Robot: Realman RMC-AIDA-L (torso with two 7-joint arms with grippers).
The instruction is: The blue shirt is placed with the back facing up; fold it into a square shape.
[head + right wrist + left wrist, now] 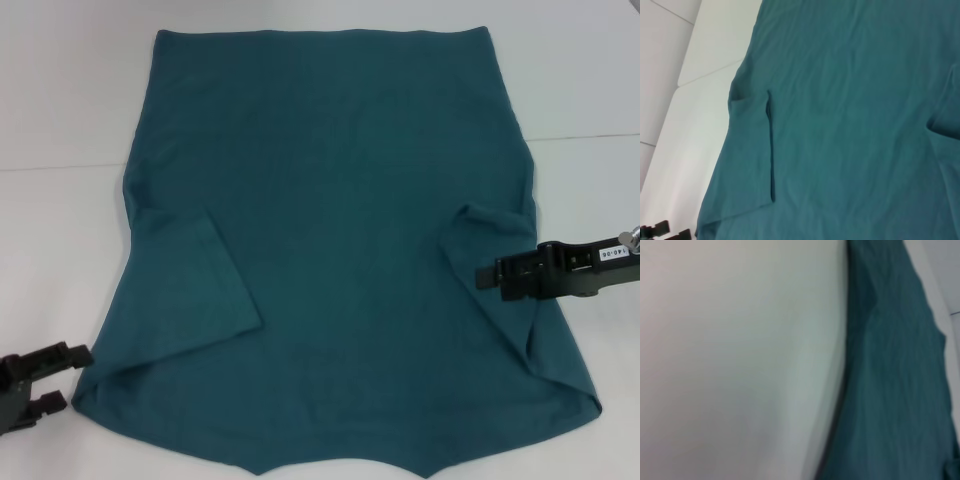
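The blue shirt [340,200] lies flat on the white table [60,100], plain side up, with both sleeves turned in over the body. Its left sleeve fold [190,280] also shows in the right wrist view as a flap [747,150]. My right gripper [488,275] hovers over the turned-in right sleeve [495,225], open and holding no cloth. My left gripper [62,380] moves, open, low over the table just off the shirt's near left corner, and it also appears in the right wrist view [660,231]. The left wrist view shows only the shirt's edge [890,380].
Bare white table [740,360] runs along both sides of the shirt. A seam crosses the table [590,136] at the back. The shirt's near hem [340,462] reaches almost to the picture's bottom edge.
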